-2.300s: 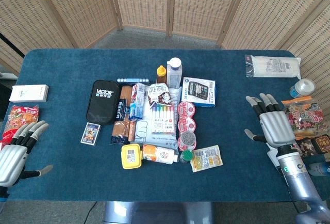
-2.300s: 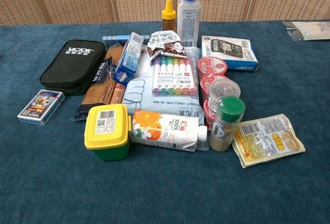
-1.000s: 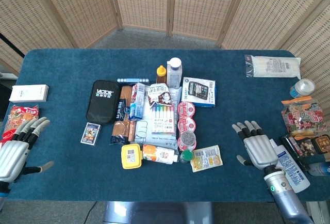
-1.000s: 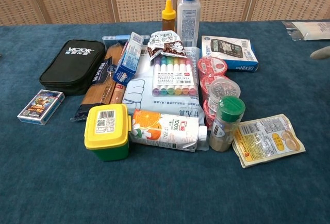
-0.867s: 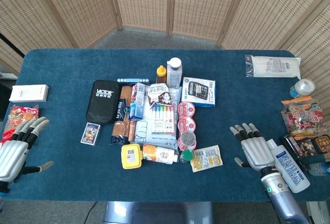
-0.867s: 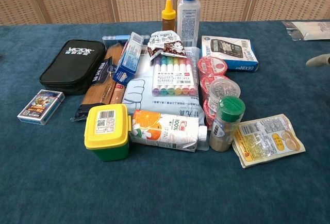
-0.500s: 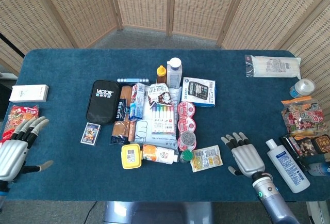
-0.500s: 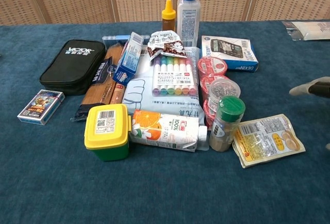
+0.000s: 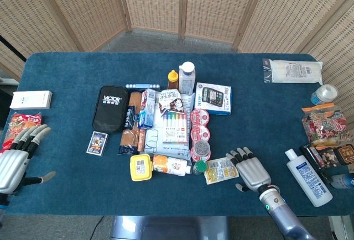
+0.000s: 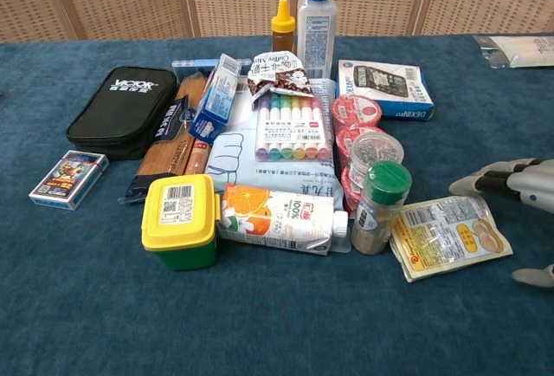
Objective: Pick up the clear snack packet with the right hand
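Note:
The clear snack packet (image 9: 221, 170) with a yellow label lies flat at the front right of the pile, just right of a green-capped spice jar (image 9: 199, 166). In the chest view the packet (image 10: 448, 236) shows pale round snacks inside. My right hand (image 9: 249, 169) hovers right beside the packet's right edge, fingers spread and holding nothing. The chest view catches its fingers and part of the hand at the right border. My left hand (image 9: 14, 160) hovers open at the table's front left, far from the pile.
The pile holds a juice carton (image 9: 170, 165), a yellow-lidded tub (image 9: 140, 167), red-rimmed cups (image 9: 199, 135), a marker set (image 9: 173, 126) and a black pouch (image 9: 110, 108). A white lotion bottle (image 9: 305, 176) and snack bags (image 9: 323, 125) lie at the right edge.
My right hand has swept left and toward the front edge, from beside the snack bags to the packet's right edge, uncovering the white bottle. The left hand stayed put.

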Available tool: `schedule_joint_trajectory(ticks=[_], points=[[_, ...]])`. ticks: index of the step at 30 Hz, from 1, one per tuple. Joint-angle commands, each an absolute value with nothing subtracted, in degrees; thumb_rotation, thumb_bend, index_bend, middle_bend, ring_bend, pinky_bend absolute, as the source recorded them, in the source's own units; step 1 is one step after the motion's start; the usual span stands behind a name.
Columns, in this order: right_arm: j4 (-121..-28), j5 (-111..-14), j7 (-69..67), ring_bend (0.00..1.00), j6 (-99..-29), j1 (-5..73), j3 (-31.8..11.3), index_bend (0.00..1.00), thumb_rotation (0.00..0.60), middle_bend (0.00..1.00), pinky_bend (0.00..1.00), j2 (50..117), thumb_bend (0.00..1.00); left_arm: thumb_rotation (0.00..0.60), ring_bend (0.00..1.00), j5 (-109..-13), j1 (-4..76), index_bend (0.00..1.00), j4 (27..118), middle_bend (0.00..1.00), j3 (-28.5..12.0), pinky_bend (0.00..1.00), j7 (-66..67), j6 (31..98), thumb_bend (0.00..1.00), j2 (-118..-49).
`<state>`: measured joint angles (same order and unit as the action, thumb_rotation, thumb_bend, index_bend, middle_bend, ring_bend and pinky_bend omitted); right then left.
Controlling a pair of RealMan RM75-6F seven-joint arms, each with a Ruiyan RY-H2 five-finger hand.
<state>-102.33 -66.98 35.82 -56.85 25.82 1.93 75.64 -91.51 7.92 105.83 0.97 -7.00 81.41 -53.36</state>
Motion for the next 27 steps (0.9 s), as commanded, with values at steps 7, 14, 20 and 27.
schedule_joint_trajectory(ticks=[7, 14, 20, 27], points=[[-101.6, -64.3, 37.0, 0.00, -55.6, 28.0, 1.2, 0.00, 0.547, 0.00, 0.00, 77.8, 0.27, 0.600, 0.02, -91.3, 7.5, 0.07, 104.7, 0.07, 1.0, 0.00, -8.1, 82.0, 0.15, -53.7], [-100.9, -63.4, 36.9, 0.34, -55.3, 29.1, 1.0, 0.09, 0.595, 0.28, 0.37, 79.4, 0.27, 0.600, 0.02, -91.2, 7.1, 0.07, 104.0, 0.07, 1.1, 0.00, -8.9, 82.6, 0.15, -53.7], [-100.6, -63.7, 36.3, 0.73, -55.5, 29.9, 0.7, 0.43, 0.600, 0.66, 0.81, 80.5, 0.27, 0.600, 0.02, -91.2, 6.9, 0.07, 103.5, 0.07, 1.1, 0.00, -9.5, 82.8, 0.15, -53.8], [-101.3, -61.4, 35.2, 0.93, -55.2, 30.9, -0.3, 0.55, 0.600, 0.80, 0.97, 80.1, 0.27, 0.600, 0.02, -91.0, 6.9, 0.07, 103.0, 0.07, 1.1, 0.00, -9.9, 82.7, 0.15, -54.0]])
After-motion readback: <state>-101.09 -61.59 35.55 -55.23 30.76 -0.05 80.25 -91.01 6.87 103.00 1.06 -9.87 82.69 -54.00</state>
